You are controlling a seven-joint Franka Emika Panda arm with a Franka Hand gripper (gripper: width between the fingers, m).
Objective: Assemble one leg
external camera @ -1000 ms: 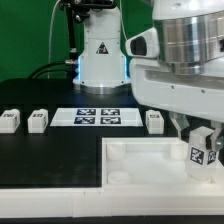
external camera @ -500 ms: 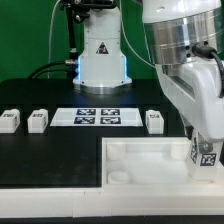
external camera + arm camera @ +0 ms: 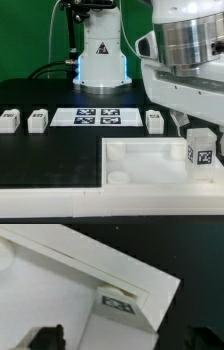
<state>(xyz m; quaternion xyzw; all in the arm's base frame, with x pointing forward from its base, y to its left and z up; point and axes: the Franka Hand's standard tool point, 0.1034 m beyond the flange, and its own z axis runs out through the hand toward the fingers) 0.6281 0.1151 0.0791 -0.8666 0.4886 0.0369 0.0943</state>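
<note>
Jaws apart, empty | gripper (image 3: 196, 124) straddles leg's top | leg upright, straight below, tray (image 3: 130, 150) near corner, exterior view's right

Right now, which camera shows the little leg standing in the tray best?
The exterior view. There the leg stands upright in a corner of the tray, its side and tag facing the camera. The wrist view sees the leg from above, squashed-looking, with only its tag clear.

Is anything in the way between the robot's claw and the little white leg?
No, nothing visible is. The gripper hangs open around the top of the leg, which stands in a corner of the tray.
</note>
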